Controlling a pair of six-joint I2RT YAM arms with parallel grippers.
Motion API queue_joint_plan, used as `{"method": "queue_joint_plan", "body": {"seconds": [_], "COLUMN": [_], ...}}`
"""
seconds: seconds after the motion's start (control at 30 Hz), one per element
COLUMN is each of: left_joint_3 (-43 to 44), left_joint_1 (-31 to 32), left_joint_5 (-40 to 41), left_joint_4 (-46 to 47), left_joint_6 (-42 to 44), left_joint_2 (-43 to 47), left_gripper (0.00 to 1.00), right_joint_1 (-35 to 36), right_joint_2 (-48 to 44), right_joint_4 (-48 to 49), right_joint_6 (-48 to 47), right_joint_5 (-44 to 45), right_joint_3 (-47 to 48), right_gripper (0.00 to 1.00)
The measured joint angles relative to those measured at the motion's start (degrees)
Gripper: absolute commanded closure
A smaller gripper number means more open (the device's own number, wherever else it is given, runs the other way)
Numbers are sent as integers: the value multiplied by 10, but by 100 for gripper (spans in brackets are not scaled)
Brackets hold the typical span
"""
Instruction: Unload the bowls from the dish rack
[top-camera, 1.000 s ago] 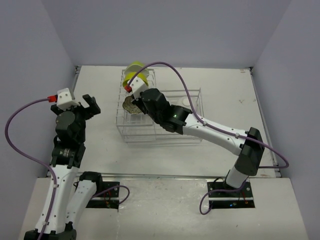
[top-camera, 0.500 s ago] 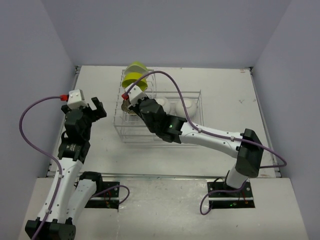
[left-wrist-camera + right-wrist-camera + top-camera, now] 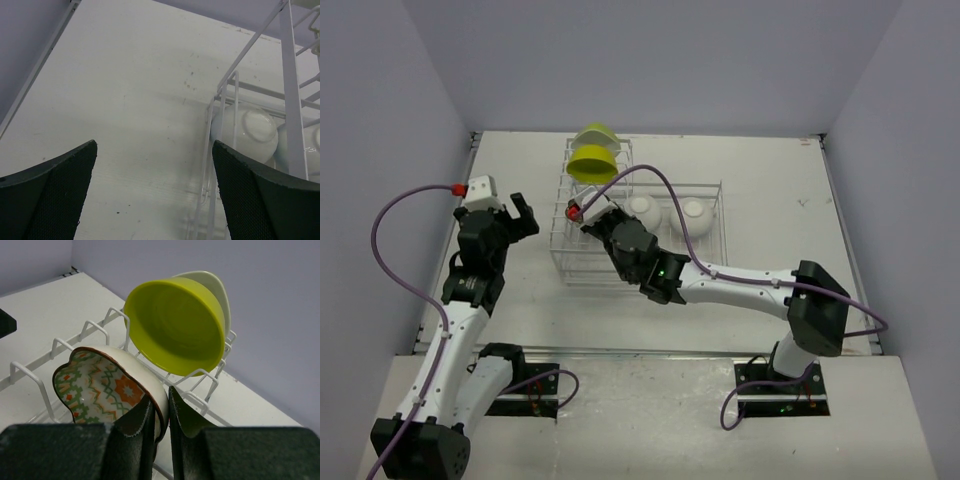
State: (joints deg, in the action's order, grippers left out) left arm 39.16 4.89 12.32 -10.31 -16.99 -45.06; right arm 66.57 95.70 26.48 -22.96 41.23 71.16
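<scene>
In the right wrist view my right gripper (image 3: 161, 412) is shut on the rim of the patterned bowl (image 3: 105, 385), one finger inside and one outside. The bowl hangs tilted above the wires of the dish rack (image 3: 95, 327). Behind it a lime-yellow bowl (image 3: 175, 325) stands on edge in the slots, with a paler bowl (image 3: 220, 290) behind that. From above, two white bowls (image 3: 642, 210) (image 3: 695, 210) lie upside down in the dish rack (image 3: 723, 200). My left gripper (image 3: 523, 215) is open just left of the rack, holding nothing.
The left wrist view shows the rack's corner post (image 3: 292, 100) and an upturned white bowl (image 3: 250, 132) to the right of my open fingers (image 3: 60, 185). Bare table (image 3: 140, 100) lies below and ahead. Side walls close the table on left and right.
My right gripper has turned almost in place with the patterned bowl, uncovering the white bowls. The left arm has moved forward and right, closer to the rack.
</scene>
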Motion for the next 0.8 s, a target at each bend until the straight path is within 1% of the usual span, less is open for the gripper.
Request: {"method": "queue_joint_plan", "body": {"seconds": [0.13,0.27,0.4,0.6,0.8], "left_joint_3": [0,0,0,3,3], "left_joint_1": [0,0,0,0,0], "left_joint_5": [-5,-14,-17,-17,-17], "left_joint_4": [5,5,5,7,10], "left_joint_6": [-4,-7,-10,-10,-10], "left_joint_2": [-8,-25,-32,-37,-40], "left_gripper": [5,6,6,5,5], "right_joint_1": [2,2,2,2,6], "right_joint_2": [-4,-14,-21,-21,-12], "right_joint_4": [48,88,116,133,178], "right_joint_6": [-31,-59,-87,-122,-179], "right_joint_5": [-9,-37,-58,-65,-61], "right_joint_3": [-22,-49,-67,-73,-83], "right_gripper": [100,100,100,100,100]}}
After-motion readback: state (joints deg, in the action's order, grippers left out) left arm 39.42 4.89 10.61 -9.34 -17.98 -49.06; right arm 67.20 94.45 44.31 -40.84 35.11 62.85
